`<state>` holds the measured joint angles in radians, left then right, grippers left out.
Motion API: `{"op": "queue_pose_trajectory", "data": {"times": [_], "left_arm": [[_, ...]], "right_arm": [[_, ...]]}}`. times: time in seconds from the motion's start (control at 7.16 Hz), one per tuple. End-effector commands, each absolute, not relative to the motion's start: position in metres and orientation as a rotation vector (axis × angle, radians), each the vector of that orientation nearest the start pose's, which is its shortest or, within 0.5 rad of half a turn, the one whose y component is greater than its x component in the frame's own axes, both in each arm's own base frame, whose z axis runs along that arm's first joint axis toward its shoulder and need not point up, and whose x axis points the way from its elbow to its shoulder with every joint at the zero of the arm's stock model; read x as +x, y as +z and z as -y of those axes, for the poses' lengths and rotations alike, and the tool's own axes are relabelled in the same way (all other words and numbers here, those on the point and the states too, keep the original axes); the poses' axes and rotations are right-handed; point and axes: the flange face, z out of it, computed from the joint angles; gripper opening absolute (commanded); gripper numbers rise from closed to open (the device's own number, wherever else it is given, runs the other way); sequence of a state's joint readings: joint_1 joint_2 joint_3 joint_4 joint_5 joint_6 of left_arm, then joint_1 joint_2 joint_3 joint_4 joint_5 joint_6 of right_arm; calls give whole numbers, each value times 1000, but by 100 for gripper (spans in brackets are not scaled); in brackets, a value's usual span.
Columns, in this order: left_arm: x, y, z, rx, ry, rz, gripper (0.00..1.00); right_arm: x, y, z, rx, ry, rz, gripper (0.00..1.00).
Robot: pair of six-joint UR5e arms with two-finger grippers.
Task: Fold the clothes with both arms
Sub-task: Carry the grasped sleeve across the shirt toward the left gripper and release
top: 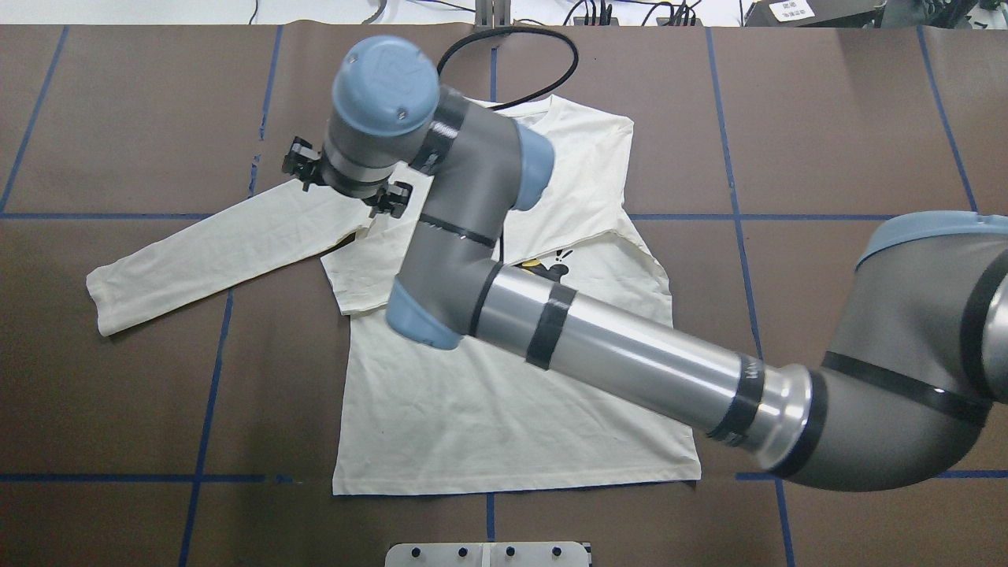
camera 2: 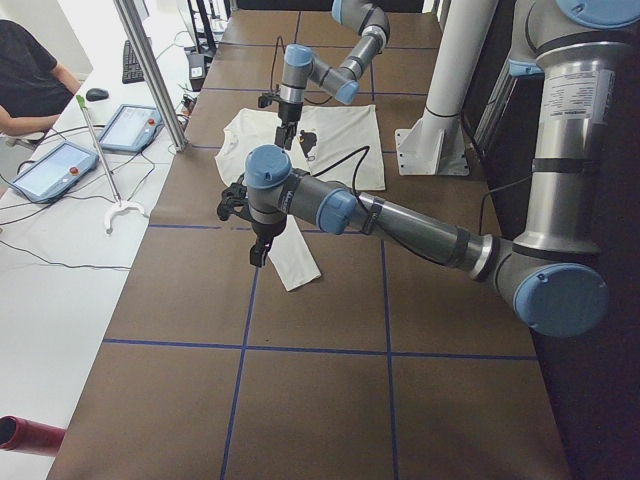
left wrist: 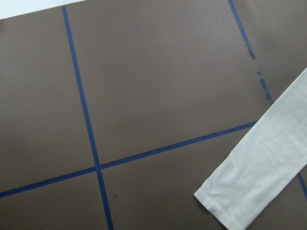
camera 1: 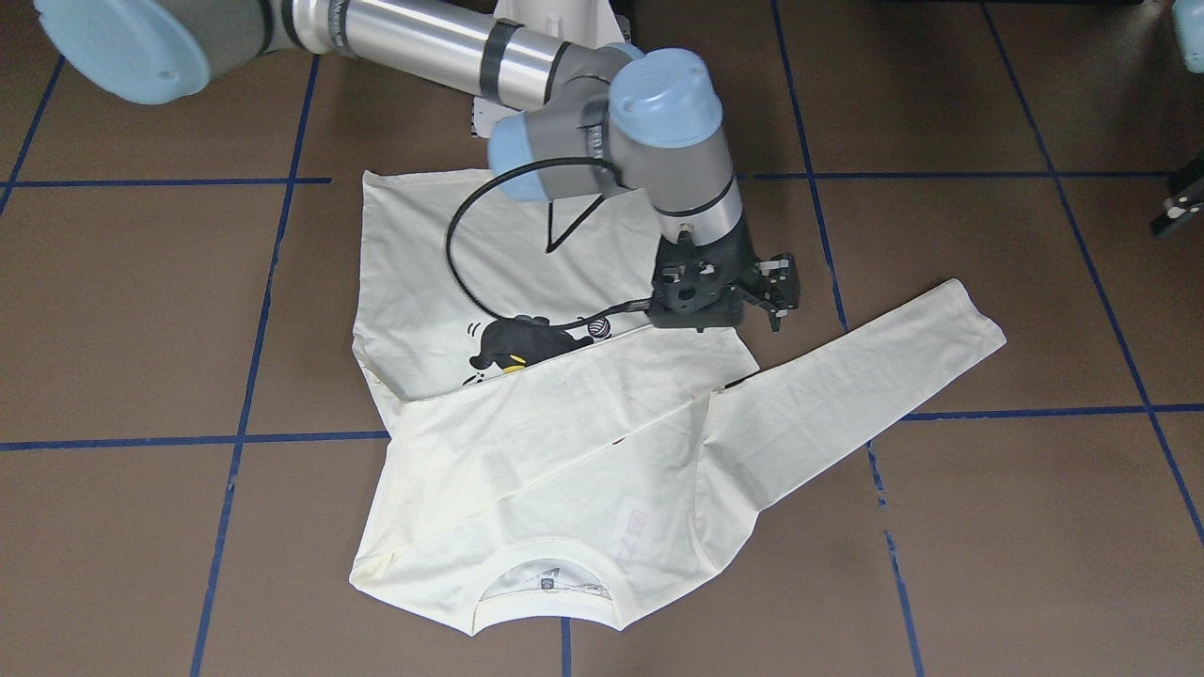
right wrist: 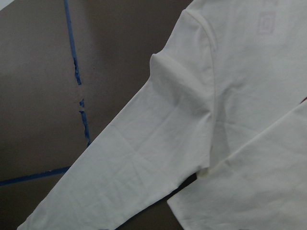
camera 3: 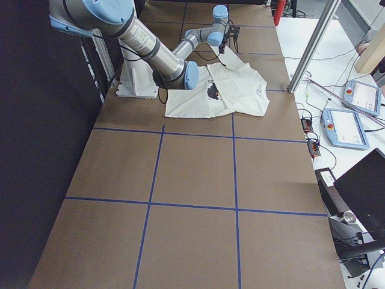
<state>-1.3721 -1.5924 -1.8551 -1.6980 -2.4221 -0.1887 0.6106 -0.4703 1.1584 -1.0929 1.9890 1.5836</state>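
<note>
The cream-white T-shirt (camera 1: pixel 564 442) lies flat on the brown table, one sleeve folded across the body so it covers part of the black cat print (camera 1: pixel 517 343). The other long sleeve (camera 1: pixel 865 376) stretches out sideways. My right gripper (camera 1: pixel 701 324) hangs just above the folded sleeve's cuff near the armpit. It looks open and holds nothing. Its wrist view shows the sleeve (right wrist: pixel 158 158) and armpit. My left gripper (camera 1: pixel 1180 202) is raised beyond the sleeve cuff, cut off by the view's edge. It is open. Its wrist view shows the cuff (left wrist: pixel 259 177).
Blue tape lines (camera 1: pixel 254 329) grid the table. The white pedestal base (camera 2: pixel 430 150) stands behind the shirt. A black cable (top: pixel 512 47) loops from my right gripper. A side bench holds tablets (camera 2: pixel 50 165), with a person beside it.
</note>
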Motion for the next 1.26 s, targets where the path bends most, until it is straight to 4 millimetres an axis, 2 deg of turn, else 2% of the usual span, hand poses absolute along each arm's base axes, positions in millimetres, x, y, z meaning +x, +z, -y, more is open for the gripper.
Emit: {"op": "queue_pose_trajectory", "data": {"times": [0.0,0.14,0.28,0.42,0.56,0.84,0.98,1.12], "left_arm": [[146,539,502,113,139,-869,100],[165,583,507,83,150,-860,100],[191,604,516,31,123,-855,95],[216,605,519,6,140,-853,91],[233,611,518,-2,161,-835,89],[235,613,517,-1,163,-827,75],[235,613,517,-1,163,-827,64],[235,614,517,-2,161,-824,59]], "right_arm": [[-423,198,555,-125,333,1227,99],[-338,262,559,-147,401,1212,100],[-282,302,553,-130,460,1192,100],[-261,329,544,-106,446,1169,100],[-255,343,537,-101,433,1156,100],[-255,343,535,-101,430,1156,100],[-255,344,535,-102,431,1155,100],[-255,344,535,-102,431,1155,100]]}}
